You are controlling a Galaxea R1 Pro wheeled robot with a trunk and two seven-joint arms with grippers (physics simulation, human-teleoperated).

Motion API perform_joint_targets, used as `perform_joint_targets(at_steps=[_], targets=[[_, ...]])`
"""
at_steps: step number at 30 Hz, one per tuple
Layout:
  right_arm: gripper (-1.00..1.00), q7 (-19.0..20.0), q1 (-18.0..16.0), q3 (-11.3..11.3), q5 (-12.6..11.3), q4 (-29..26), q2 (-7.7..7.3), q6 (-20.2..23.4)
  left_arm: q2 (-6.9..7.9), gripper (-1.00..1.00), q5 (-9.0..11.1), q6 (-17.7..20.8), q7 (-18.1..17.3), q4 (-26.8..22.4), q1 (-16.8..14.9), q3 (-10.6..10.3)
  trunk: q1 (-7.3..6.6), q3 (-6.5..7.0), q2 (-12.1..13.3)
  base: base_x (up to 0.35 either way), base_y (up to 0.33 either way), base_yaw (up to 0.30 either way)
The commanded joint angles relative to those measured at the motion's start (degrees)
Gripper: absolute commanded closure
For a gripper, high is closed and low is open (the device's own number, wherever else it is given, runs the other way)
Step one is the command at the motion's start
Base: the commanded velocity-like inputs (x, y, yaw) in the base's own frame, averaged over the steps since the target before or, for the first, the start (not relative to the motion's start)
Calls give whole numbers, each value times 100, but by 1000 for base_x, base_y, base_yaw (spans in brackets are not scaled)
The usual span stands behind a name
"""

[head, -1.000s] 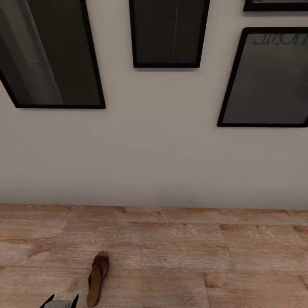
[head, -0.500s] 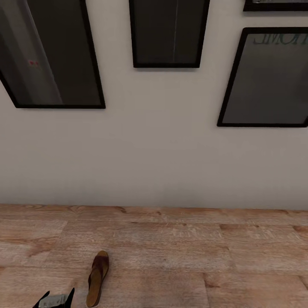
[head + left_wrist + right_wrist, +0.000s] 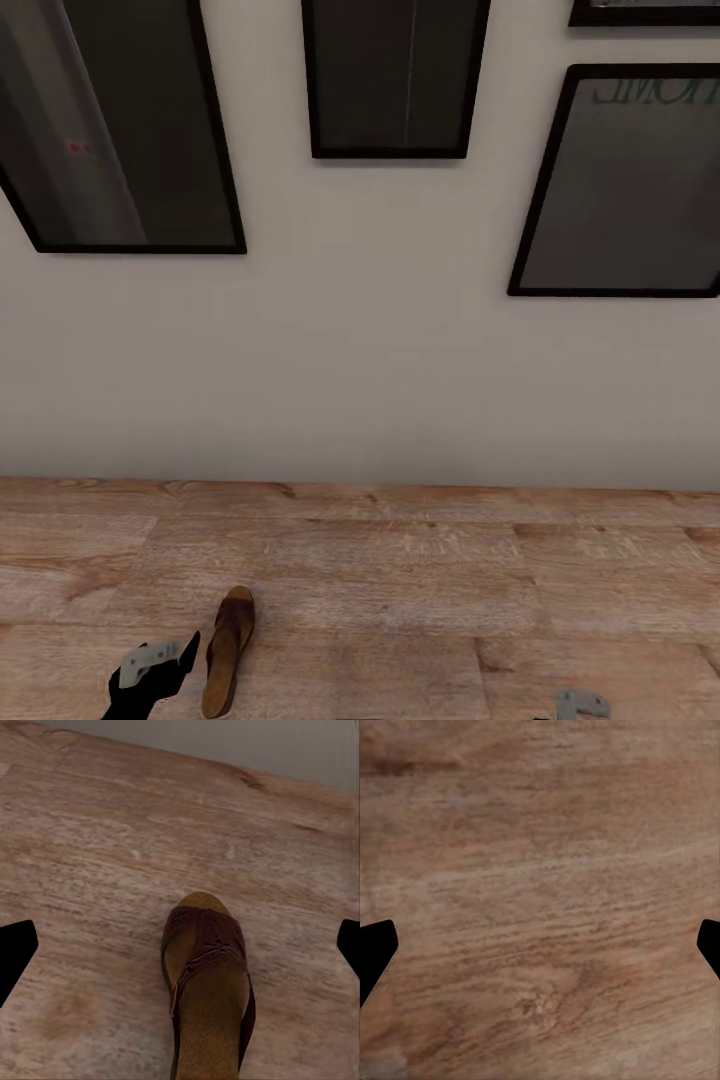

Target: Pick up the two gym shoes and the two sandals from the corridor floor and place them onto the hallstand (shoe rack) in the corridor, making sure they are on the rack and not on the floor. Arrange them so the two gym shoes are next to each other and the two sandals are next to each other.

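Note:
One brown sandal [image 3: 228, 650] with a tan insole lies on the wood-plank corridor floor [image 3: 420, 580], toe toward the wall. My left gripper [image 3: 152, 672] is just left of it at the picture's bottom edge. In the left wrist view the sandal [image 3: 206, 990] lies under and between the widely parted black fingertips [image 3: 15, 949], so this gripper [image 3: 180, 945] is open and apart from it. My right gripper [image 3: 540, 945] hangs open over bare floor; a grey part of it [image 3: 578, 706] peeks in at the bottom right. The gym shoes and the hallstand are out of view.
A pale wall [image 3: 360, 380] rises where the floor ends, about a sandal's length beyond the toe. Several black-framed dark pictures [image 3: 395, 75] hang on it. Bare planks stretch to the right of the sandal.
My left gripper has come up and forward, closer to the sandal's left side. A part of my right gripper has entered at the bottom right. The sandal has not moved.

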Motion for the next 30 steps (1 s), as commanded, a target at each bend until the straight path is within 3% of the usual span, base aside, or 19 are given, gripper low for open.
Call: perform_joint_targets(at_steps=[1,5,11,19,30], targets=[[-100,-2,-10,57,17,-2,9,15,-45,-100,-2,75,1,-77,1,9,0,0,0,0,0,0],[-100,-4,-23,147,41,-3,22,-10,-157,-100,-9,177,1,-176,1,27,0,0,0,0,0,0],[-100,-7,-33,251,72,23,20,-403,-303,-100,-13,290,-3,-278,1,65,0,0,0,0,0,0],[-100,-8,-31,284,85,185,17,-656,-351,-100,-18,326,-5,-307,-3,78,0,0,0,48,-55,0],[-100,-8,-30,298,91,402,17,-773,-368,-100,-18,340,-6,-317,0,91,0,0,0,64,-209,0]])
